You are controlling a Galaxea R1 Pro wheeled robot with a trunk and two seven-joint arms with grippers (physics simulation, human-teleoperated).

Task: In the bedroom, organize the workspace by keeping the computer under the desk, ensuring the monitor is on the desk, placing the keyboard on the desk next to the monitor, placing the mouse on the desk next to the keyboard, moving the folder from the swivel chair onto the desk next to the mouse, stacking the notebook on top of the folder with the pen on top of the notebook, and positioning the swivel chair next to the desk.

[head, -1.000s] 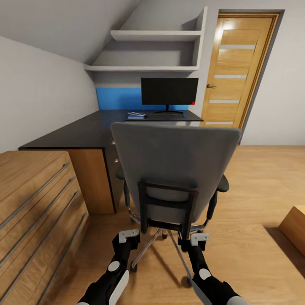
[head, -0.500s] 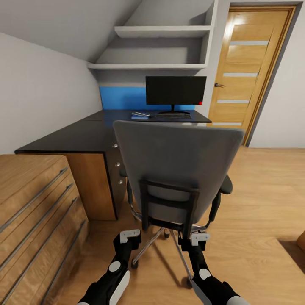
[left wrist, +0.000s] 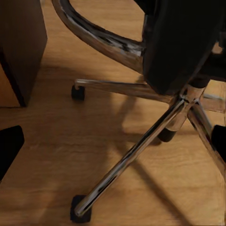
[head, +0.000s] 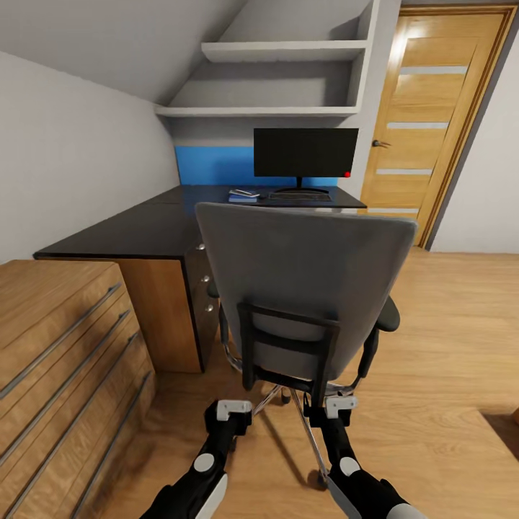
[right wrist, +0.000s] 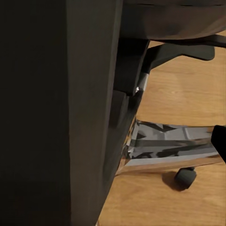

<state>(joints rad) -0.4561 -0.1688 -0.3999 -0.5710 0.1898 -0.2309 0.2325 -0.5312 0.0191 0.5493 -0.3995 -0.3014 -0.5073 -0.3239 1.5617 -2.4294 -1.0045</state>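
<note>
The swivel chair [head: 306,288] stands just ahead of both tools, its back facing them; the right tool [head: 333,412] is nearer, the left tool [head: 229,417] just beside its base. Whether either is open, I cannot tell.

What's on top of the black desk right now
At the far end of the desk stand the monitor, a keyboard at its foot, and a small blue stack. The swivel chair hides the near right edge.
</note>
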